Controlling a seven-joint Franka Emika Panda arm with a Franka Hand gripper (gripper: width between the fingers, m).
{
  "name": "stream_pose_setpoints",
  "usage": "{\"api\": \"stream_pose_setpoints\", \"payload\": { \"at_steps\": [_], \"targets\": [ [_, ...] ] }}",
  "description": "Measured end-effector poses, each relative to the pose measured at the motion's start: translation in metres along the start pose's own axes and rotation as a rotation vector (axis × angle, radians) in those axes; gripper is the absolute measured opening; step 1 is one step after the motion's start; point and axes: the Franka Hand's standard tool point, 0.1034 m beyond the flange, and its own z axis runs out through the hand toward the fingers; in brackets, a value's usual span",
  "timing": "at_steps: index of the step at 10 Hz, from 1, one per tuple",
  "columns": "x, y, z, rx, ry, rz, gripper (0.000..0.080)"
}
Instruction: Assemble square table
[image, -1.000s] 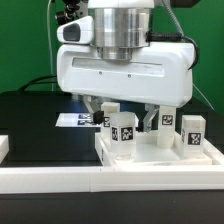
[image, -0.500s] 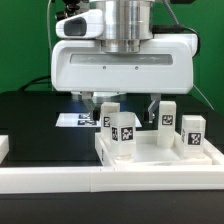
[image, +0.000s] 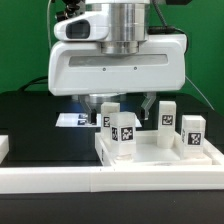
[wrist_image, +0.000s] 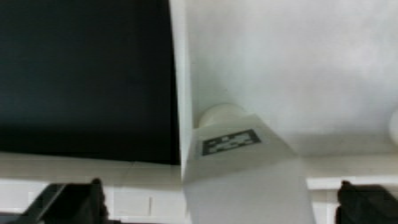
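Four legs (image: 123, 134) stand upright on the square tabletop (image: 160, 160), each showing a black-and-white tag; I read no writing or brand. My gripper (image: 128, 105) hangs at the tabletop's front-left leg, fingers (image: 148, 108) spread apart, holding nothing. Behind lies the marker board (image: 71, 120).

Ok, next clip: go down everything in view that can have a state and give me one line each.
Gripper: at the tabletop's front-left leg, fingers apart, nothing gripped.
Square tabletop: flat on the black table, against the front rail.
Legs: four showing, all upright on the tabletop.
Marker board: flat on the table, behind the tabletop.
Front rail: lying along the table's near edge.
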Motion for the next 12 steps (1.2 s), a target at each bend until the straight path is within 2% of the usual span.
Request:
{"api": "stream_pose_setpoints", "payload": {
  "at_steps": [4,6,7,10,12],
  "targets": [
    [-0.0009,-0.0045,0.0039,-0.001,0.008,-0.002,0.0649],
    [-0.001,-0.004,0.0041,-0.001,0.008,0.0,0.0386],
    [-0.0011,-0.0039,0.0042,-0.001,0.007,0.0,0.0288],
    [-0.0012,-0.0038,0.0043,-0.001,0.007,0.037,0.0289],
    [-0.0005,-0.0029,0.0048,0.001,0.008,0.182,0.0289]
  ]
}}
